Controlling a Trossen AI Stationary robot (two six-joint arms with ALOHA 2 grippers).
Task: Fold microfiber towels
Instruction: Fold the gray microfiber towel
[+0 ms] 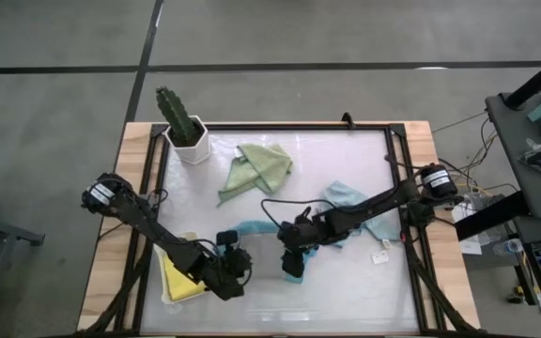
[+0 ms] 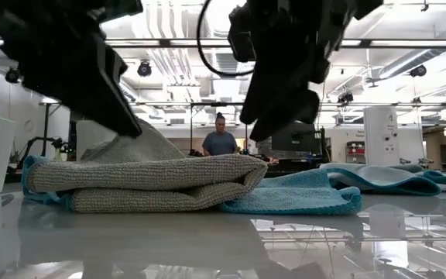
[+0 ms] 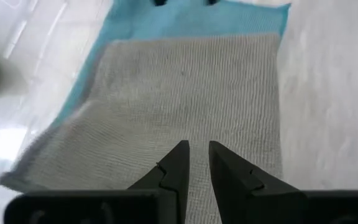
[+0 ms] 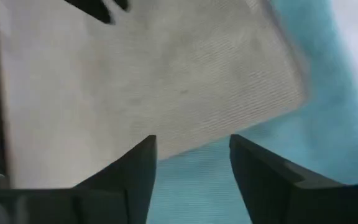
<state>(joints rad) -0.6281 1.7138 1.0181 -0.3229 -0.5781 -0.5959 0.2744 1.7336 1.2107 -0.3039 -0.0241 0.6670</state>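
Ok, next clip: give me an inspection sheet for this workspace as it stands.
Surface: white tray on a wooden table.
Job's things: grey towel folded, lying on the teal towel; green towel crumpled near the cactus; yellow towel at the tray's left edge; blue towel crumpled under the right arm.
Clutter: potted cactus; small white tag.
Grippers: left gripper nearly shut over the grey towel; right gripper open above it, holding nothing.
Cables: black cable looping on the right arm.
Surroundings: person in the room behind.
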